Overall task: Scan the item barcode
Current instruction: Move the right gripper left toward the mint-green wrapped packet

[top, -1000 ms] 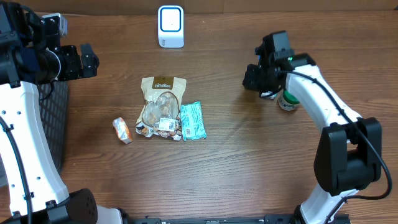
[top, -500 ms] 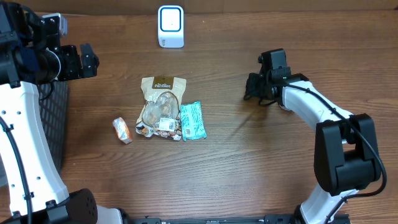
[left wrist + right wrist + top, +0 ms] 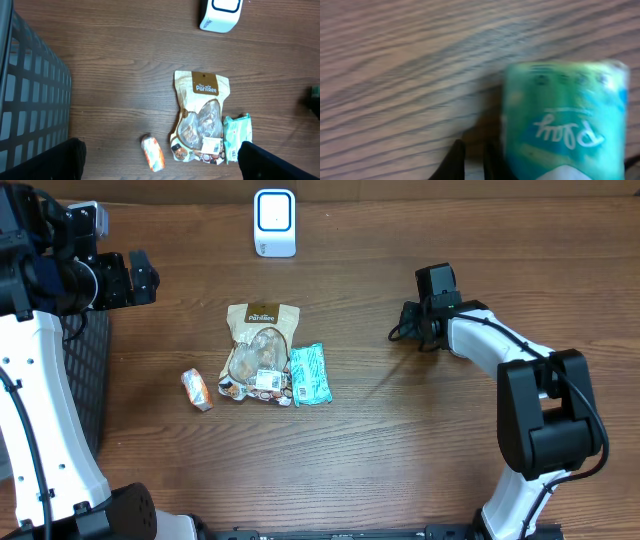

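Observation:
Mid-table lie a brown snack pouch point(image 3: 262, 350) point(image 3: 201, 117), a teal packet point(image 3: 309, 373) point(image 3: 237, 137) and a small orange packet point(image 3: 197, 390) point(image 3: 153, 152). A white scanner point(image 3: 274, 222) point(image 3: 220, 12) stands at the far edge. My left gripper point(image 3: 142, 277) point(image 3: 162, 165) hangs open high over the left side, holding nothing. My right gripper point(image 3: 405, 325) point(image 3: 472, 160) is low over the wood at right, its fingers shut with nothing between them. A green tub point(image 3: 565, 120) stands just beside them, blurred; the arm hides it in the overhead view.
A dark mesh basket point(image 3: 90, 380) point(image 3: 30, 100) stands at the table's left edge, under my left arm. Bare wood lies between the items and the right gripper.
My right arm has dropped lower, so it now covers the green tub in the overhead view. The left arm and the items have not moved.

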Robot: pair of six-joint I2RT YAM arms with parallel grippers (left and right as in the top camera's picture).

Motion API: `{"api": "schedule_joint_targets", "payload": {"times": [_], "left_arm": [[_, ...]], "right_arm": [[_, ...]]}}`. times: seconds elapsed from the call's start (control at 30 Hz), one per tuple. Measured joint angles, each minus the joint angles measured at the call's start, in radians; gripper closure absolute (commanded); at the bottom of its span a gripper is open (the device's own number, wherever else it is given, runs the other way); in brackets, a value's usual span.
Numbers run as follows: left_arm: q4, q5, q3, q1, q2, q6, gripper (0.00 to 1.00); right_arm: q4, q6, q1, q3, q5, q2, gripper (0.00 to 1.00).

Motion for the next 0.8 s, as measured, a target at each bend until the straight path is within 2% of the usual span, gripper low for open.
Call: {"api": "schedule_joint_targets", "payload": {"times": [0.33,0.57,0.8], "left_arm": [[0.0,0.0,0.0,0.0,0.0,0.0,0.01],[0.0,0.0,0.0,0.0,0.0,0.0,0.01],[0.0,0.0,0.0,0.0,0.0,0.0,0.01]], "right_arm": [[-0.043,0.001,-0.014,0.003,0.077,0.006,0.95],[-0.123,0.003,-0.078,0.029,0.09,0.006,0.96],[-0.24,-0.026,-0.091,0.093,0.017,-0.001,0.96]]}}
